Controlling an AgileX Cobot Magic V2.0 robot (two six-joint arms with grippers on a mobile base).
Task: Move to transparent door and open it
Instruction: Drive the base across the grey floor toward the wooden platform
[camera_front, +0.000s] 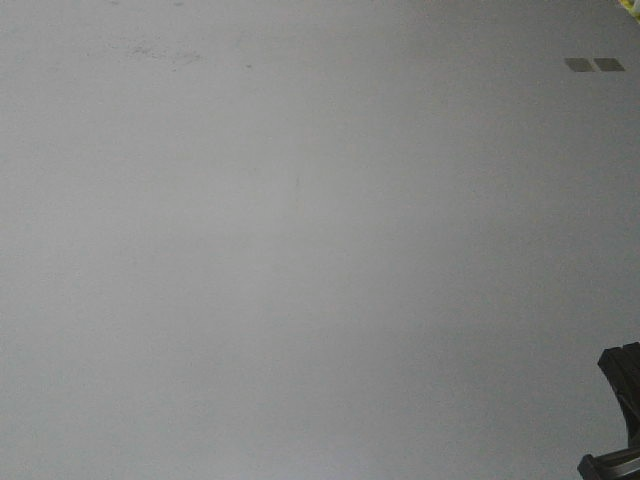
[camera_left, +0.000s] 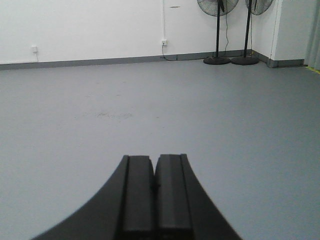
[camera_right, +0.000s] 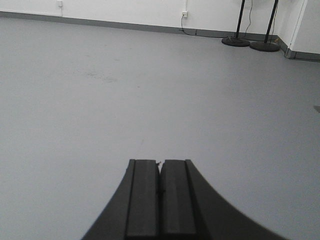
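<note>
The transparent door is out of view in all three views. My left gripper is shut and empty, its two black pads pressed together, pointing over bare grey floor. My right gripper is also shut and empty, pads together, over the same grey floor. In the front view only a black part of the right arm shows at the bottom right corner; the rest is grey floor.
A white wall with a grey skirting runs along the far side. Two black pedestal fans stand at the far right by the wall, their bases also in the right wrist view. Two small dark floor patches lie at the upper right.
</note>
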